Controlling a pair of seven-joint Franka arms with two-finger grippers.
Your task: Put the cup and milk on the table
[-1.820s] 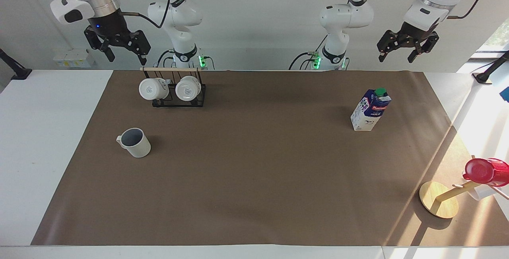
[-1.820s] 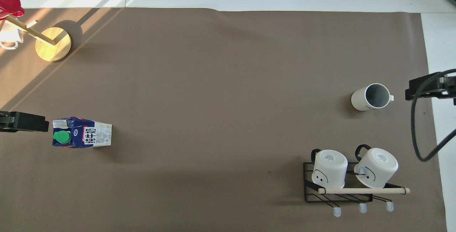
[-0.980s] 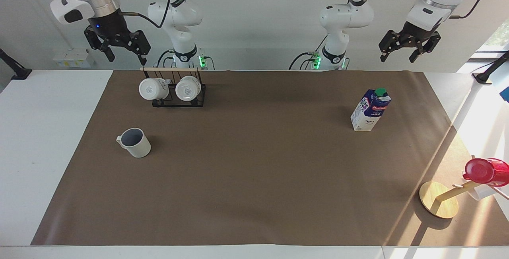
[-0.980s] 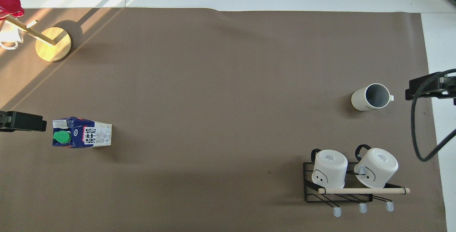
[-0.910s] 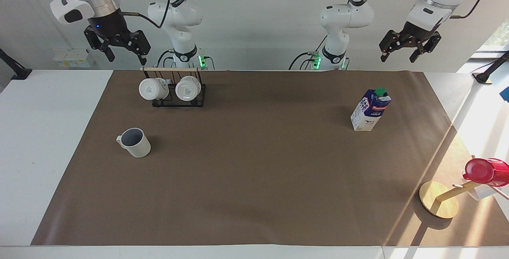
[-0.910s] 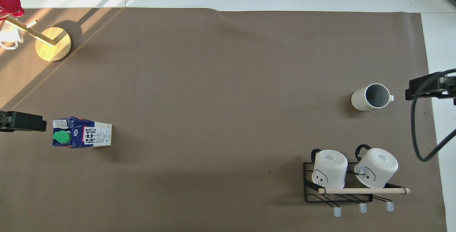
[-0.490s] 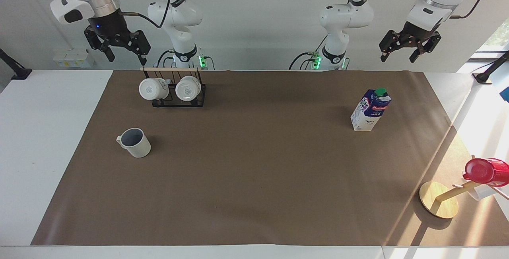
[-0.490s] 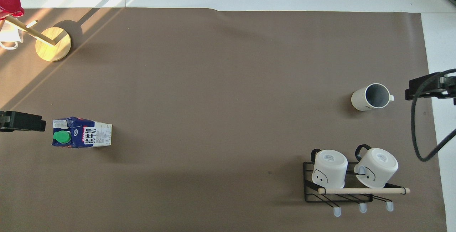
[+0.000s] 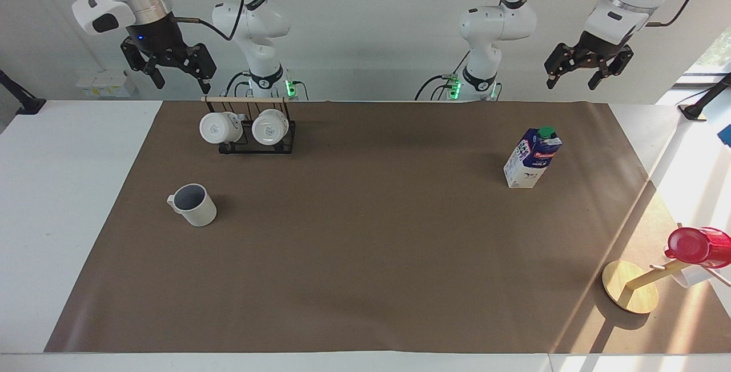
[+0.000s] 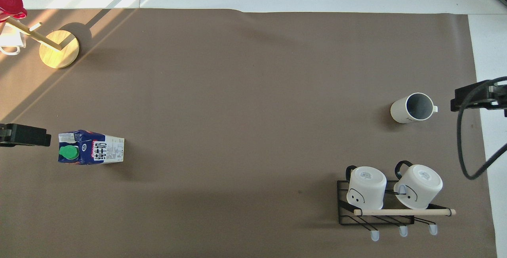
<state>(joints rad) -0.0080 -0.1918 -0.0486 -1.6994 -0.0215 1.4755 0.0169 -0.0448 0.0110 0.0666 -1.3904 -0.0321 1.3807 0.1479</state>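
The cup, off-white with a dark grey-blue inside, stands upright on the table's brown mat toward the right arm's end, farther from the robots than the mug rack. It also shows in the overhead view. The milk carton stands upright on the mat toward the left arm's end, its green cap seen in the overhead view. My right gripper hangs open and empty, raised high near the rack. My left gripper hangs open and empty, raised high above the mat's corner near the milk.
A black wire rack holds two white mugs near the right arm's base. A wooden stand with a red cup sits at the mat's corner at the left arm's end, farther from the robots than the milk.
The left gripper has stayed in place. The right gripper, the cup and the milk have not moved.
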